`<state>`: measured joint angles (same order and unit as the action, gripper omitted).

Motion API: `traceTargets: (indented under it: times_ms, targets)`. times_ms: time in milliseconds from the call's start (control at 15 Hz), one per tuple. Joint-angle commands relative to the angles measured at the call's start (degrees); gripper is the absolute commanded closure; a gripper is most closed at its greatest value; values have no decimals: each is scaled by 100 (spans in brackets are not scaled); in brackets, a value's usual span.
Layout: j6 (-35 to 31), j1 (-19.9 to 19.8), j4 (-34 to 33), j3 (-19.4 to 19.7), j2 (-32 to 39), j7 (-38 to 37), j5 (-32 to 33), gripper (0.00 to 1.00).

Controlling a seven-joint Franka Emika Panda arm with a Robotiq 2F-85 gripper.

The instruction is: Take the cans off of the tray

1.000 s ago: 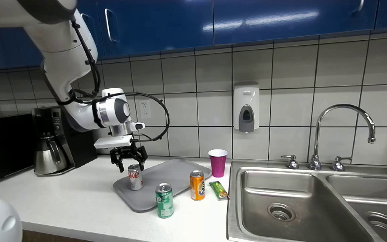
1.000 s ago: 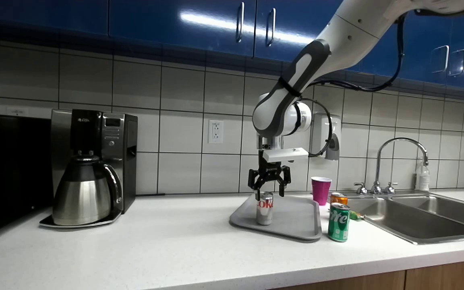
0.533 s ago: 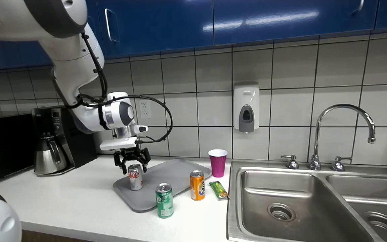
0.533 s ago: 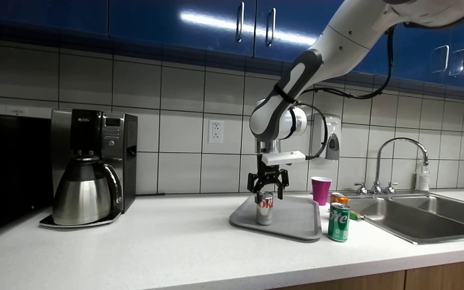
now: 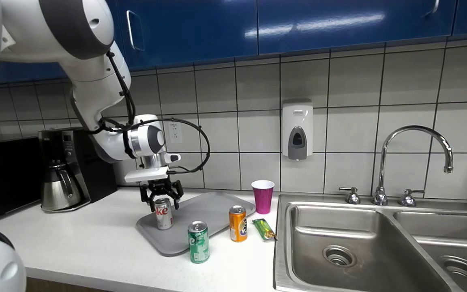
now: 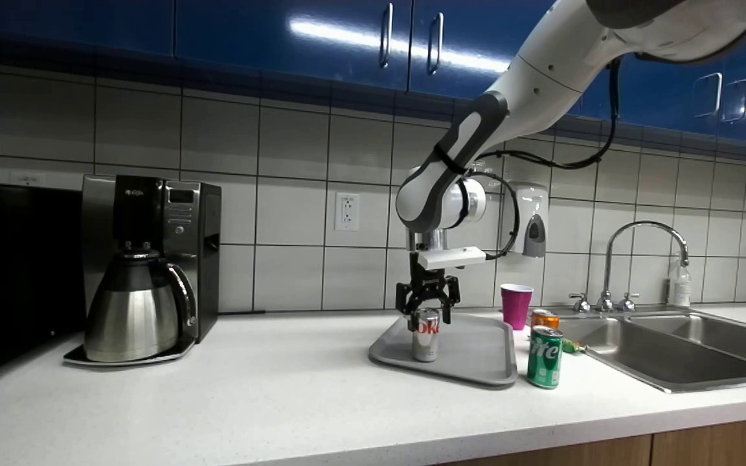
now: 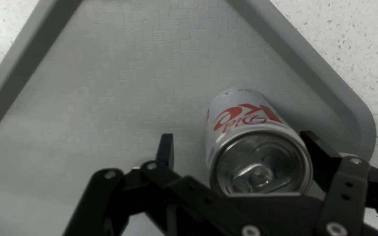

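The silver can with red marks (image 5: 163, 219) stands upright on the grey tray (image 5: 213, 209), near one corner; both also show in an exterior view, the can (image 6: 425, 346) and tray (image 6: 476, 353). My gripper (image 5: 164, 207) is open, pointing down, with its fingers on either side of the can's upper part. In the wrist view the silver can (image 7: 244, 113) sits between the fingers (image 7: 238, 139), close to the right finger, with a gap to the left one. The green can (image 5: 198, 245) and orange can (image 5: 238, 227) stand on the counter beside the tray.
A magenta cup (image 5: 263, 198) stands behind the orange can by the tray's far corner. A green snack wrapper (image 5: 264, 229) lies near the steel sink (image 5: 281, 247). A coffee maker with a steel pot (image 6: 136, 317) stands on the counter. Blue cabinets (image 6: 295, 39) hang above.
My gripper has come down steadily, drifting slightly, so its open fingers now reach lower around the silver can's top. The cans and the tray have not moved.
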<state>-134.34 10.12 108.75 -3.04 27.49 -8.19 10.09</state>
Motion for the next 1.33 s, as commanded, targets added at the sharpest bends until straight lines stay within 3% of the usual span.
traceTargets:
  times_ms: [0, 200, 267, 1267]
  targets:
    - [279, -60, -272, -53, 119, 249, -141, 34]
    - [287, -58, -288, -55, 128, 260, -145, 58]
    - [297, -55, -289, -52, 123, 253, -142, 62]
    - [145, 241, 69, -104, -338, -12, -30, 62]
